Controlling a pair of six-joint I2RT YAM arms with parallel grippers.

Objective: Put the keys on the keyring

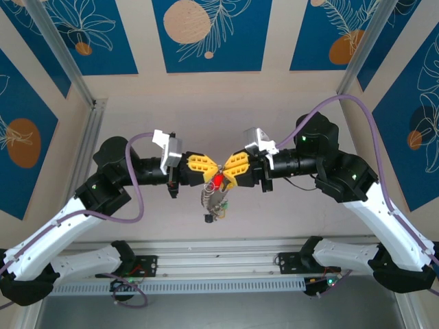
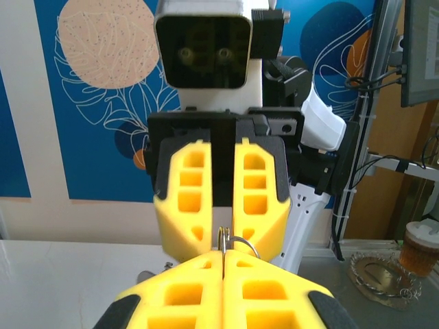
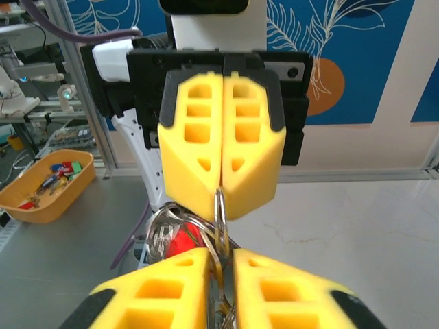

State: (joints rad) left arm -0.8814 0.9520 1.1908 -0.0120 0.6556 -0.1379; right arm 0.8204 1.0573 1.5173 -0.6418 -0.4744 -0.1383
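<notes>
The pale table (image 1: 206,110) lay under both arms; an orange tray (image 3: 48,204) holding little coloured keys sat off to one side. The left gripper (image 3: 221,195) and the right gripper (image 2: 223,221) met tip to tip above the middle of the table; the left jaws were squeezed tight on the thin keyring (image 3: 220,218); the right jaws stood a little apart, with the ring's wire in the gap. The keys (image 1: 214,205) hung in a bunch just under the grippers; a red key (image 3: 184,241) was on top.
</notes>
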